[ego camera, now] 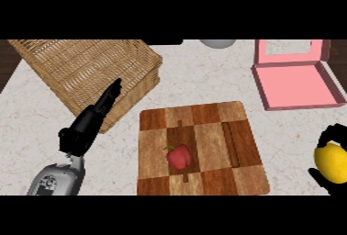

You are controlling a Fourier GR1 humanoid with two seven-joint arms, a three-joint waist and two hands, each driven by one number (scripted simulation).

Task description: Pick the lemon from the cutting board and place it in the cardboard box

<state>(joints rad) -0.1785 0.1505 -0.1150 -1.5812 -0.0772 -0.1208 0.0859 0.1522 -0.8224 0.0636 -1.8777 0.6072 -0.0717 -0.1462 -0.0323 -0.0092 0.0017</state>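
- Bright yellow, smooth, oval lemon point(332, 161) sits at the view's right edge, off the cutting board point(200, 148), above the surface.
- Right hand point(330, 136): dark fingers curled around it.
- Left hand point(92, 121) open, fingers straight, over the wicker basket point(81, 69).
- Pink cardboard box point(298, 82) lies open beyond.

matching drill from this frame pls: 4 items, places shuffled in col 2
Items:
1. lemon
2. red pepper
3. pink box
4. wicker basket

Places:
A. on the cutting board
B. far left of the counter
C. in the right hand, at the right edge
D. far right of the counter, lid open

Pairs: 1-C, 2-A, 3-D, 4-B
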